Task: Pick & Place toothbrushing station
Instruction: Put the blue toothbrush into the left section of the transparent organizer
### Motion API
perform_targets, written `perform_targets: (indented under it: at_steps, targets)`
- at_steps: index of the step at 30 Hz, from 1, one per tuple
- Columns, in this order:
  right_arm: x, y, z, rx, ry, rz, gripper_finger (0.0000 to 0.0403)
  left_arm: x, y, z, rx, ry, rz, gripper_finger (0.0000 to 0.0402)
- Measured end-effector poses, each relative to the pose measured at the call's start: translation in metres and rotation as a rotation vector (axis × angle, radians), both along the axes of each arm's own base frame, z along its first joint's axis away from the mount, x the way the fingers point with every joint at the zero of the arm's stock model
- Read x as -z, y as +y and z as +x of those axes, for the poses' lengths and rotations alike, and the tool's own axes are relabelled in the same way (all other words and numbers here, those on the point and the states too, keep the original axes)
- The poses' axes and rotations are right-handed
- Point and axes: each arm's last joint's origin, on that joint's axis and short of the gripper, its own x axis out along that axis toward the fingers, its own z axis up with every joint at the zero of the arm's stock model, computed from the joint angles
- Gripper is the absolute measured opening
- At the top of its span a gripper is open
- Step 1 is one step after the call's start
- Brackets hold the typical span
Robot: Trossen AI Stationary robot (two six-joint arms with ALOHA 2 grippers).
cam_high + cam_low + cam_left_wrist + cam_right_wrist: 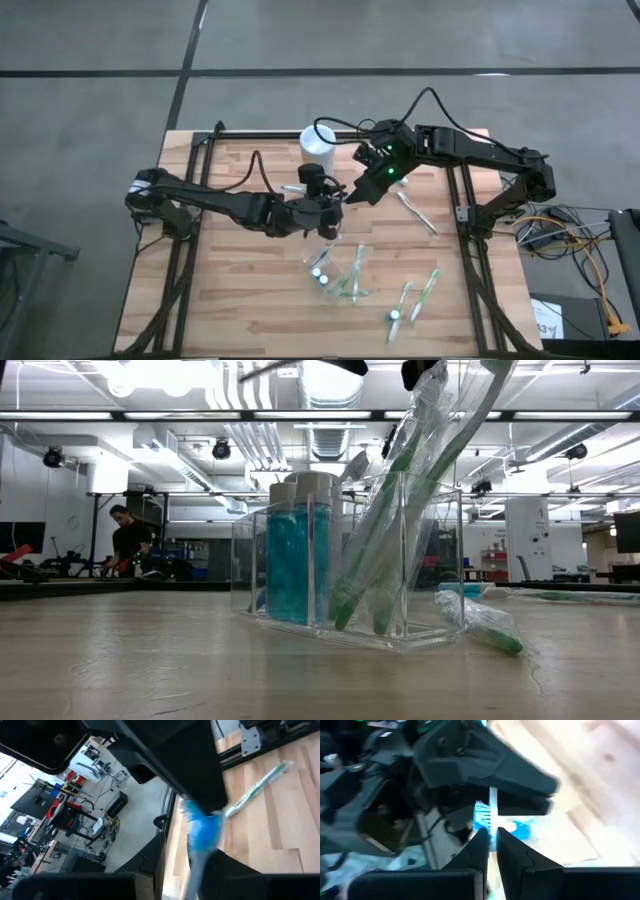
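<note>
Both grippers meeting mid-table, left gripper point(330, 208), right gripper point(358, 192), yellow cup point(318, 147) behind

The clear holder point(335, 272) stands near the table's point(240, 310) front middle, with two tubes point(298, 550) in one compartment and toothbrushes point(400, 500) leaning in the next. More wrapped toothbrushes point(412, 300) lie to its right (one farther back point(417, 212)). The cup point(318, 146) stands at the back edge. Both grippers, left point(325, 207) and right point(358, 190), meet between cup and holder.

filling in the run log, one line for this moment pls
left gripper: part open around blue toothbrush | right gripper: shut on its head end, handover mid-table | clear station: holds green brushes, tubes
</note>
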Motion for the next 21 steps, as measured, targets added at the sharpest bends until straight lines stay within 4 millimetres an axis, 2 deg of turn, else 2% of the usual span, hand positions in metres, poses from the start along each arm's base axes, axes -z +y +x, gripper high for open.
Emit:
perform_targets:
  at_steps: [7, 21]
  targets:
    - [0.0032, -0.0019, -0.0011, 0.021, 0.023, -0.053, 0.0023, -0.0001, -0.0034, 0.0017, 0.101, -0.007, -0.047, 0.0085]
    - [0.0045, -0.0019, -0.0023, 0.011, 0.033, -0.08, 0.0023, -0.0029, -0.0045, 0.0031, 0.134, -0.039, -0.064, 0.0085]
